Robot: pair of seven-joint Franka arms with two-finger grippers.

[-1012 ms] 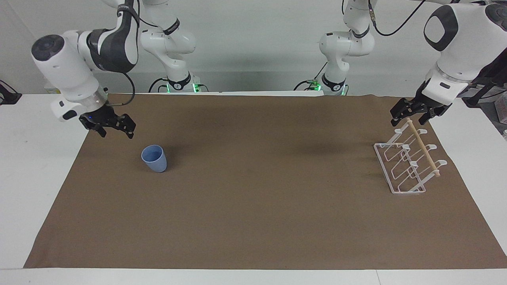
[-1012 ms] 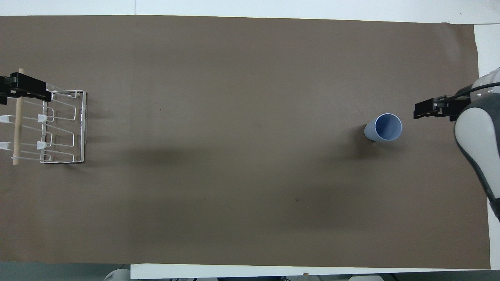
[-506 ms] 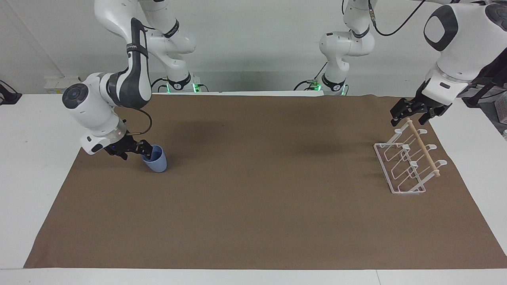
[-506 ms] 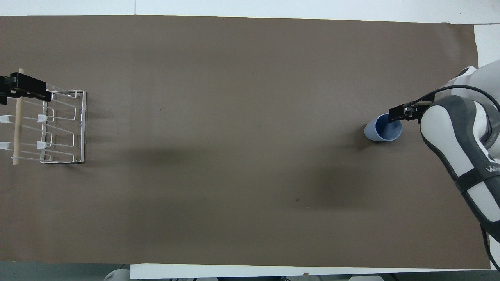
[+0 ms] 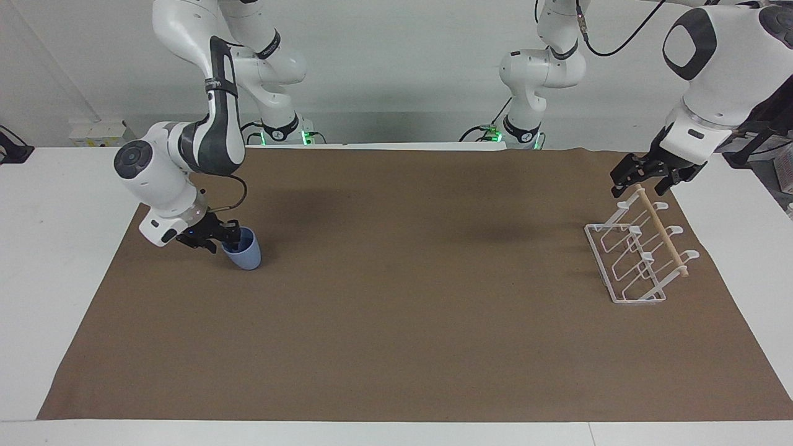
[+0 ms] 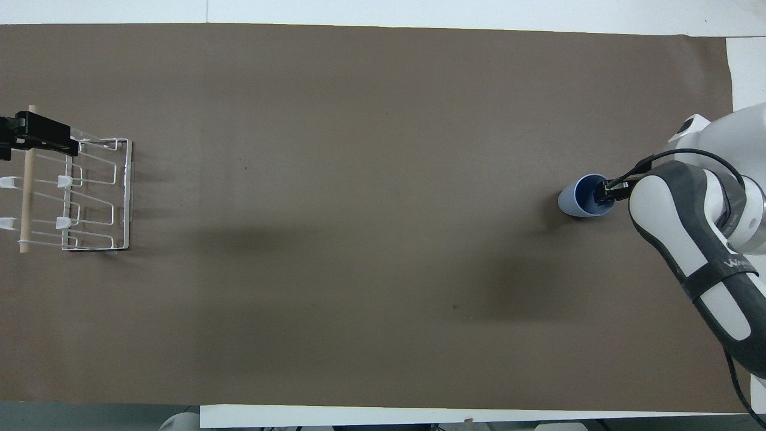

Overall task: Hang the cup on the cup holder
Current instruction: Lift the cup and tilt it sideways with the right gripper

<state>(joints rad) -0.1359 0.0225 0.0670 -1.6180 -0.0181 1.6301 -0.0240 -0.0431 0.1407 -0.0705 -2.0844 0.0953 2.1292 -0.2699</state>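
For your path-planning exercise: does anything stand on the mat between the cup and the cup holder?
Nothing visible does. Only bare brown mat lies between the cup, at the right arm's end, and the cup holder, at the left arm's end.

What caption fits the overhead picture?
Right gripper at the blue cup's rim; left gripper over the cup holder.

Even bright overhead light, soft shadows on brown mat (no glare), sharp.
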